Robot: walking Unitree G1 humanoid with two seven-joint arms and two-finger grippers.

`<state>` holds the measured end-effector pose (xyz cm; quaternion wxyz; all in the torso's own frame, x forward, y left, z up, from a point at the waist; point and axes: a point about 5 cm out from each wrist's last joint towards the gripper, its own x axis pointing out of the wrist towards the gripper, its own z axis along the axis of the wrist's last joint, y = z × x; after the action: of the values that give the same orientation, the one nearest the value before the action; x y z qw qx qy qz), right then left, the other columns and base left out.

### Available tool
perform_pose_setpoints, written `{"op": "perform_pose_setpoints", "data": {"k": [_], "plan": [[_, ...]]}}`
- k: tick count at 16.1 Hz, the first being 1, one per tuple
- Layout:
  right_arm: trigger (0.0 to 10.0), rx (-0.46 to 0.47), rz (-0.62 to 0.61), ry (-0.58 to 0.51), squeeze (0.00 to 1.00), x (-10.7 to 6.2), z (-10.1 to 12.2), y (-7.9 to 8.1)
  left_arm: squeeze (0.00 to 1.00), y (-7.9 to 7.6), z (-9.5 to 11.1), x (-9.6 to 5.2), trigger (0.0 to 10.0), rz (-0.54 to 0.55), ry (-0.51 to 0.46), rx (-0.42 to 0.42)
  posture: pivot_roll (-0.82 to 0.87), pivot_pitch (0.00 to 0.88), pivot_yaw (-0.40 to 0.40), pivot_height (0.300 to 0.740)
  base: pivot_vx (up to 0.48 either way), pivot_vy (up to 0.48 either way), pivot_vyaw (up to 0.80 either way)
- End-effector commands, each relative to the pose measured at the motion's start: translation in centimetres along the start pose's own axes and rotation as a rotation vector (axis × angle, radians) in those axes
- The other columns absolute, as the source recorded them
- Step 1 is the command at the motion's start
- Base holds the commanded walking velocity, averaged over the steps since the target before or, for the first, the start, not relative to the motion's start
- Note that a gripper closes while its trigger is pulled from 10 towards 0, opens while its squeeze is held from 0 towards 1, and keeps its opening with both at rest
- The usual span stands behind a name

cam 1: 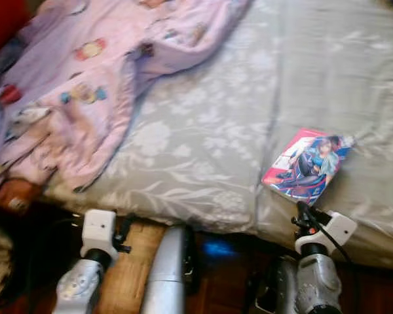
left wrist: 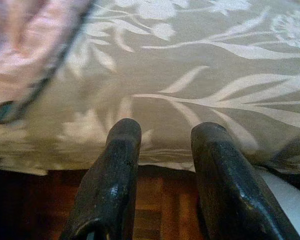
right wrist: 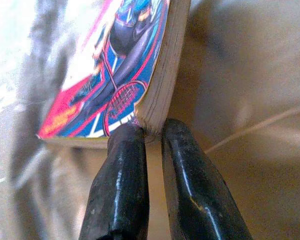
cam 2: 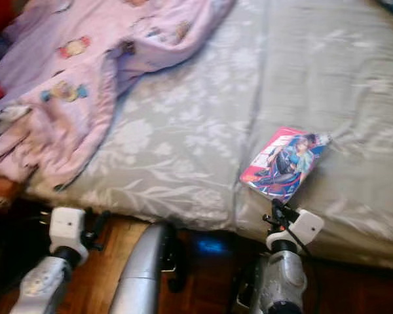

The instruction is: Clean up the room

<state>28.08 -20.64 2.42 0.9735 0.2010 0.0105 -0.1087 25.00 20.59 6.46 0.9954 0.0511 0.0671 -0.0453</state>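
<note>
Comic book (cam 1: pixel 306 165) lies on my grey floral bedsheet (cam 1: pixel 203 131), well apart from the pink blanket (cam 1: pixel 85 85); right gripper (right wrist: pixel 149 131) narrow at its corner, left gripper (left wrist: pixel 165 132) spread wide.

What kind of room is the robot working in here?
Most likely a bedroom: a bed with a grey floral sheet, a rumpled pink blanket on it, and a comic book lying near its edge.

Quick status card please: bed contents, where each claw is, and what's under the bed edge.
surface: bed with grey floral sheet
book: manga paperback, flat near the bed's front edge, robot's right
blanket: pink printed blanket, bunched on robot's left
right claw: at the book's near corner, fingers nearly together
left claw: open, low at the bed edge
floor: wooden floor
</note>
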Motion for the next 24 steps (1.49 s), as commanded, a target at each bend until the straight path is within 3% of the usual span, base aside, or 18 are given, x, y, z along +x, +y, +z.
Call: {"op": "perform_pose_setpoints", "data": {"k": [1, 4, 8, 13, 17, 18, 20, 24], "plan": [[10.0, -0.055, -0.007, 0.003, 0.00, -0.8, -0.3, -0.7, 0.00, 0.1, -2.0, -0.4, 10.0, 0.019, 0.070, -0.004, 0.18, 0.302, 0.043, 0.626, 0.000, 0.000, 0.00], [10.0, -0.118, -0.012, 0.037, 0.00, -1.1, -0.7, -1.0, 0.00, 0.0, -3.5, 0.3, 10.0, 0.046, 0.105, -0.023, 0.16, 0.244, 0.031, 0.626, 0.000, 0.000, 0.00], [10.0, -0.183, 0.058, 0.034, 0.00, -0.5, -0.4, 1.0, 0.00, 0.0, -5.7, 1.1, 10.0, 0.063, 0.172, -0.026, 0.13, 0.182, 0.020, 0.664, 0.000, 0.000, 0.00], [10.0, -0.228, 0.085, 0.050, 0.00, -0.2, -0.7, 1.7, 0.00, 0.3, -8.1, 0.4, 10.0, 0.096, 0.279, -0.024, 0.12, 0.150, 0.006, 0.718, 0.000, 0.000, 0.00], [10.0, -0.240, 0.035, 0.091, 0.00, -0.8, -1.3, 0.5, 0.00, 0.4, -9.1, 0.0, 10.0, 0.107, 0.312, -0.026, 0.11, 0.150, 0.000, 0.740, 0.000, 0.000, 0.00], [10.0, -0.216, -0.036, 0.163, 0.00, -1.4, -2.3, -0.6, 0.00, 0.4, -9.4, -0.2, 10.0, 0.109, 0.326, -0.025, 0.11, 0.154, 0.002, 0.740, 0.000, 0.000, 0.00], [10.0, -0.164, -0.093, 0.199, 0.00, -2.1, -3.0, -1.5, 0.00, 0.3, -9.6, -0.4, 10.0, 0.106, 0.331, -0.025, 0.12, 0.159, 0.002, 0.740, 0.000, 0.000, 0.00], [10.0, -0.146, -0.103, 0.198, 0.00, -1.9, -3.0, -1.4, 0.00, 0.5, -10.2, -1.0, 10.0, 0.106, 0.364, -0.022, 0.12, 0.162, 0.013, 0.740, 0.000, 0.000, 0.00]]}}
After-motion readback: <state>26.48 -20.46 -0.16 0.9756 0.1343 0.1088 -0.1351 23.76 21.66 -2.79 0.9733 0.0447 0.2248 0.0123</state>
